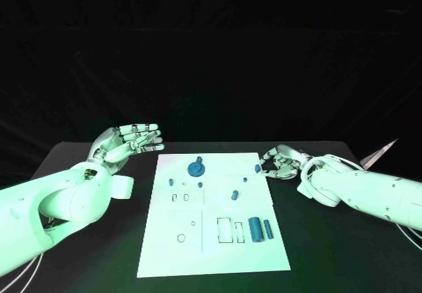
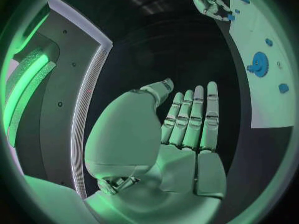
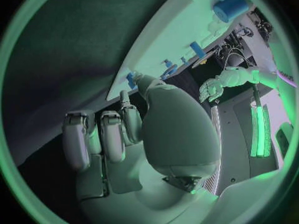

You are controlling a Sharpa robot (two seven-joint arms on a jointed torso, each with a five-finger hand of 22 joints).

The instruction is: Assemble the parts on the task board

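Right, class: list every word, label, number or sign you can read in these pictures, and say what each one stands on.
None can be read.
White rectangular task board: only outlined slots and holes, no lettering.
Small blue plastic parts, such as the blue gear: no marks visible.
White left hand and white right hand: no legible label.

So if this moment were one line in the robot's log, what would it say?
left hand: open, raised beside task board | right hand: fingertips at small blue part on board's edge | gear: on board
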